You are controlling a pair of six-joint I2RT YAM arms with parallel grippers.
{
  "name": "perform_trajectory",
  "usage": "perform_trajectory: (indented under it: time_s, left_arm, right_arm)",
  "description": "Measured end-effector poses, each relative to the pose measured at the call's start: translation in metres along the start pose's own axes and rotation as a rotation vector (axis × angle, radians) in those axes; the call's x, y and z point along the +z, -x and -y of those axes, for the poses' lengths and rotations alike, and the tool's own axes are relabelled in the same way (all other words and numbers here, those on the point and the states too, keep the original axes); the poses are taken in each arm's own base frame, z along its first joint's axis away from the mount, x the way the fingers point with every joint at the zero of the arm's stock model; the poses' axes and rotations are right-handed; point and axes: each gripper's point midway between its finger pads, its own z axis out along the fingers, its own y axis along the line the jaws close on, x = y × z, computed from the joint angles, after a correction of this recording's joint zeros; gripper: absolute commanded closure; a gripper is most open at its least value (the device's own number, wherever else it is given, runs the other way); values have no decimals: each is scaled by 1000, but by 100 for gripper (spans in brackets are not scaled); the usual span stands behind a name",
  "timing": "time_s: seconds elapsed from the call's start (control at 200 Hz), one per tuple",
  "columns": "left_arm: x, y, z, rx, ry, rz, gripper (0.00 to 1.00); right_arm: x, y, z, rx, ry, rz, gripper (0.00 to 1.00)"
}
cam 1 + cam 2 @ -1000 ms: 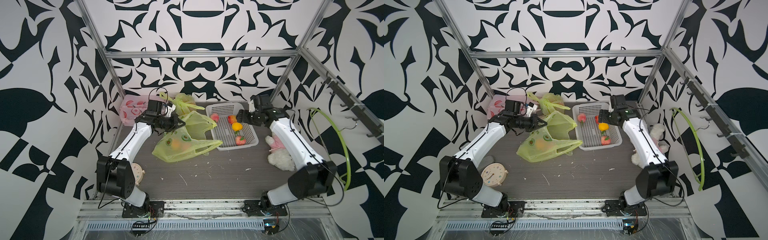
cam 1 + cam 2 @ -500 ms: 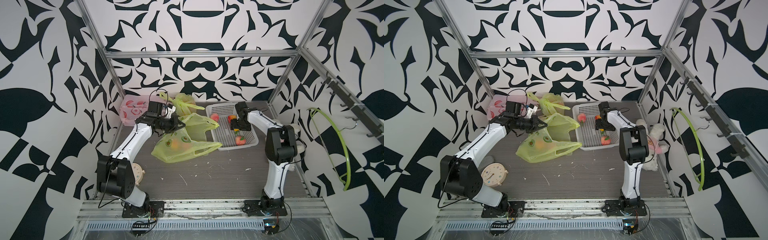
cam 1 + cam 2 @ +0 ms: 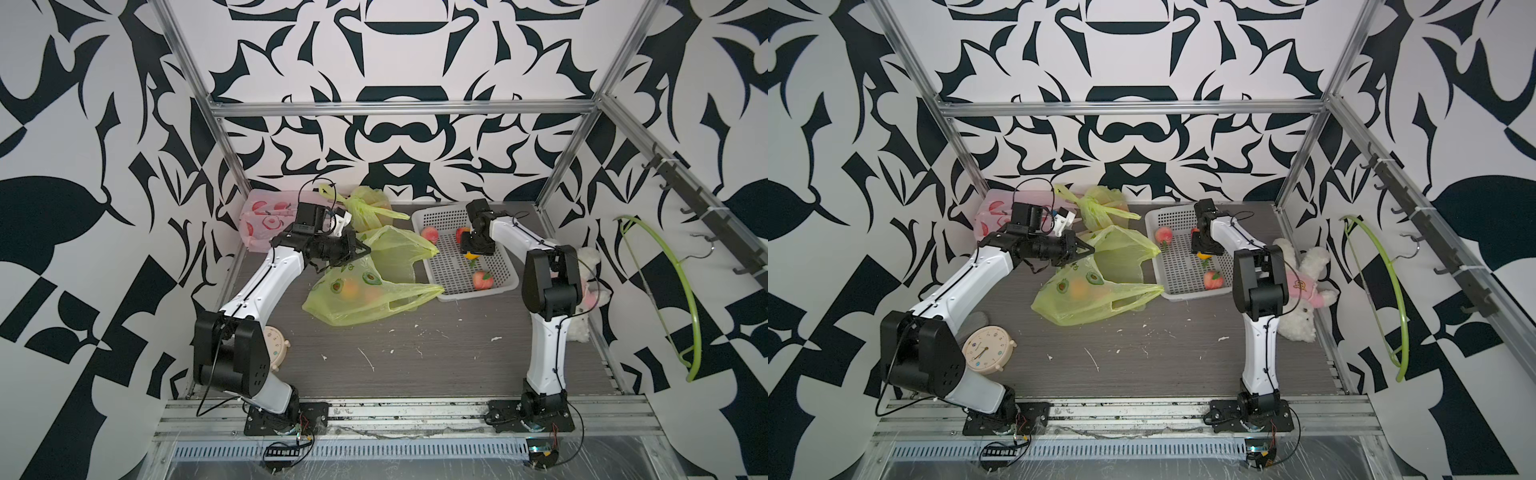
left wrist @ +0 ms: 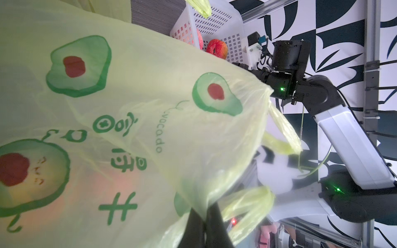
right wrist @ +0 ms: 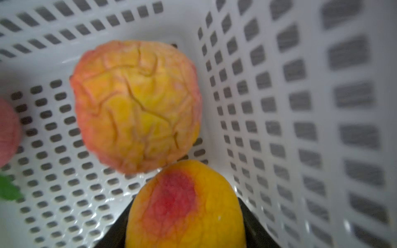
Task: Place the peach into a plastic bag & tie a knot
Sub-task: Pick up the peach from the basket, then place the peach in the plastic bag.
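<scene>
The yellow-green plastic bag [image 3: 365, 291] [image 3: 1084, 299] with avocado prints lies left of the white basket [image 3: 478, 296], and orange fruit shows through it. My left gripper [image 3: 365, 249] [image 4: 204, 216] is shut on the bag's [image 4: 150, 107] upper edge and holds the mouth up. My right gripper [image 3: 473, 251] [image 5: 184, 225] reaches down into the basket [image 5: 300, 107]. A yellow peach [image 5: 184, 206] [image 3: 471, 256] with a red patch fills the gap between its black fingers [image 5: 116, 232]. A wrinkled peach [image 5: 137, 105] lies just beyond it.
Two more peaches [image 3: 430, 235] [image 3: 482, 280] lie in the basket. A knotted green bag [image 3: 365, 208] and a pink bag [image 3: 266, 216] sit at the back left. A clock [image 3: 984, 347] lies by the left arm's base, a plush toy [image 3: 1304, 291] at the right edge, a green hoop [image 3: 681, 291] on the right wall.
My right arm has folded upright and the right gripper has dropped into the basket, its jaws narrowing onto the yellow peach. The left gripper has stayed where it was, on the bag.
</scene>
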Motion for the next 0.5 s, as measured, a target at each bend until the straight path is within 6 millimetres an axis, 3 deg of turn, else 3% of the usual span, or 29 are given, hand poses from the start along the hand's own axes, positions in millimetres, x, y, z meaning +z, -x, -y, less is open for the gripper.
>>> perform_trajectory:
  time_s: [0.08,0.17,0.28,0.365,0.425,0.5]
  left_arm:
    - [0,0,0,0,0,0,100]
    - [0,0,0,0,-1,-1,100]
    - [0,0,0,0,-3,-2,100]
    - [0,0,1,0,-3,-2,100]
    - [0,0,1,0,-3,-2,100]
    - [0,0,1,0,-4,-1,100]
  right_arm:
    - [-30,-7,-6,7,58,32,55]
    - [-86,-11,-26,-10,169,121,56]
    - [-179,-17,-74,-102,354,291,55]
    - [-254,-35,-119,-211,522,416,57]
    - [-290,-54,-147,-293,628,444,59]
    - [-312,-68,-171,-364,701,449,59]
